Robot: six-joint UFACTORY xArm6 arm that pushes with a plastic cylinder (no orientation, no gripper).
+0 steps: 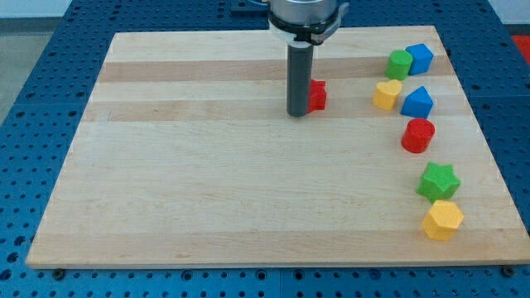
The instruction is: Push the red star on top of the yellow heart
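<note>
The red star (317, 96) lies on the wooden board near the view's top centre, partly hidden behind my rod. My tip (298, 113) touches the board just left of the red star, against its left side. The yellow heart (386, 95) lies to the right of the star, at about the same height in the view, with a gap of bare board between them.
At the view's right: a green block (399, 64), a blue cube (420, 58), a blue triangular block (417, 103), a red cylinder (418, 136), a green star (437, 181) and a yellow hexagon (443, 220). The board's right edge (497, 165) is close to them.
</note>
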